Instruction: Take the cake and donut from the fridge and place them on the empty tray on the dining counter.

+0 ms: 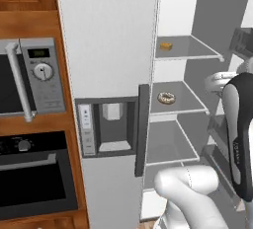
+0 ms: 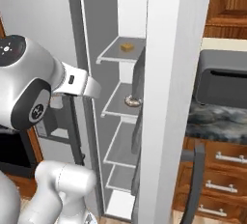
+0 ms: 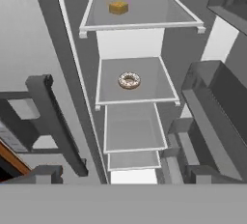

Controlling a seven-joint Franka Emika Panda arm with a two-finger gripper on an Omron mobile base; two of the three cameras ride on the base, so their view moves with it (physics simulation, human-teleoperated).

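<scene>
The fridge (image 1: 108, 50) stands with its right door (image 2: 173, 97) swung open. A small tan cake (image 1: 166, 46) (image 2: 127, 47) (image 3: 118, 7) sits on the upper glass shelf. One shelf below lies the sprinkled donut (image 1: 166, 97) (image 2: 131, 101) (image 3: 129, 80). My arm (image 1: 239, 124) rises in front of the open compartment, well short of the shelves. The hand view looks in from outside and slightly above the donut's shelf. The gripper is open and nothing is held. The tray and the dining counter are out of view.
Door bins (image 3: 212, 112) line the open door on the right. The shut left door carries a dispenser panel (image 1: 106, 127) and a dark handle (image 1: 142, 129). A microwave (image 1: 29, 75) and black oven (image 1: 34, 173) stand left. A grey appliance (image 2: 222, 85) sits on a counter at right.
</scene>
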